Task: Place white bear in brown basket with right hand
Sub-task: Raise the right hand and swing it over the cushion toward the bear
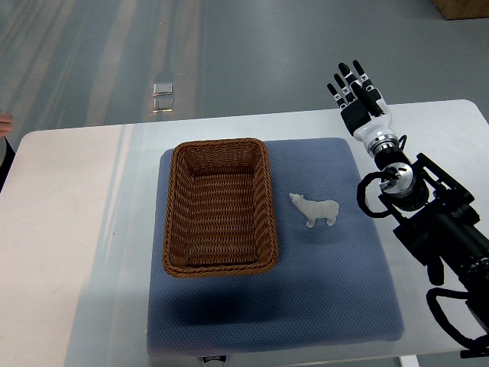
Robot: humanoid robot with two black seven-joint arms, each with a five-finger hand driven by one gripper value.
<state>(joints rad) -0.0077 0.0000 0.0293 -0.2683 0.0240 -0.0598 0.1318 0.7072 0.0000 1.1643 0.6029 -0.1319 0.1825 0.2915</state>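
The brown basket (pixel 220 207) sits on the left half of a blue-grey mat (pixel 275 306) and holds nothing; its woven floor shows bare from wall to wall. It is a rectangular wicker basket with rounded corners, a thick braided rim and walls that slope slightly inward to the bottom, with the weave running in tight horizontal rows.

The white bear (pixel 315 210) lies on the mat just right of the basket, near its right wall but not touching it. It is a small polar bear figure, lying on its side with the head toward the basket and the legs pointing to the near edge. Its surface looks smooth and matte, with a thin shadow under it.

The mat looks soft and cloth-like, with rounded corners and a small dark label at its near edge. It covers the middle of a white table (pixel 69 252) whose top is smooth and slightly glossy, with rounded far corners.

The right hand (pixel 356 95) hovers above the far right part of the table, beyond the mat's far right corner and well apart from the bear. Its black and white fingers (pixel 343 79) are stretched out straight and slightly spread, pointing away to the far side, and hold nothing. Behind it the silver wrist joins a black arm that runs to the near right edge.

Beyond the table lies a grey floor (pixel 252 46) with a small shiny object (pixel 163 95) on it.
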